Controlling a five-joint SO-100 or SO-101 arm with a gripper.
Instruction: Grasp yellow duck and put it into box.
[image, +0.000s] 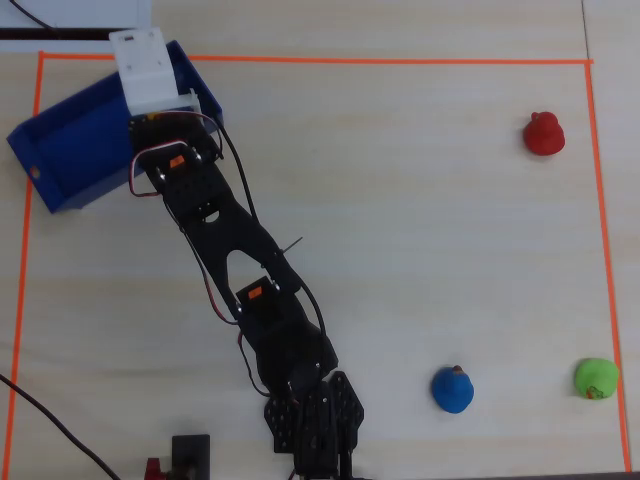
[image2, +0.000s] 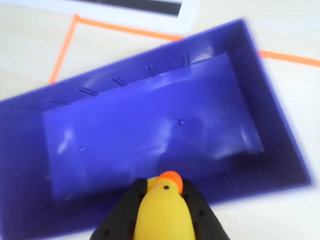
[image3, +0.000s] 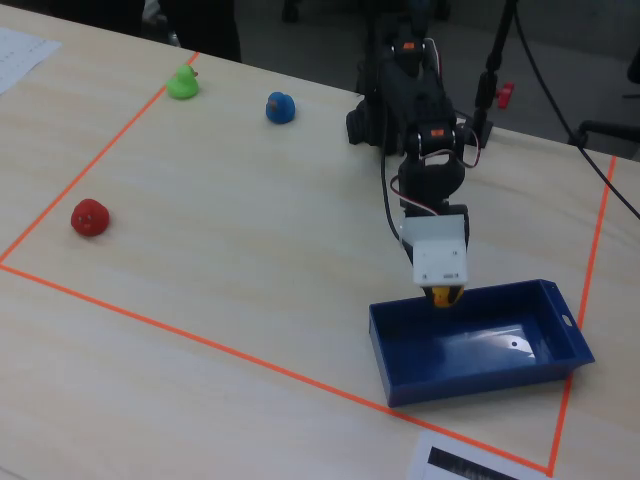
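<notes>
My gripper (image2: 163, 186) is shut on the yellow duck (image2: 162, 212); its black fingers (image2: 125, 212) press both of the duck's sides and the orange beak points forward. In the wrist view the duck hangs over the near wall of the blue box (image2: 150, 125), whose floor is bare. In the fixed view the duck (image3: 444, 295) shows just under the white wrist housing, above the box's far long wall (image3: 470, 375). In the overhead view the white housing (image: 150, 70) hides the gripper and duck over the right end of the box (image: 70, 150).
A red duck (image: 545, 133), a blue duck (image: 453, 389) and a green duck (image: 596, 379) sit far off at the overhead view's right. Orange tape (image: 300, 60) borders the work area. A white sheet (image3: 470, 465) lies beyond the box.
</notes>
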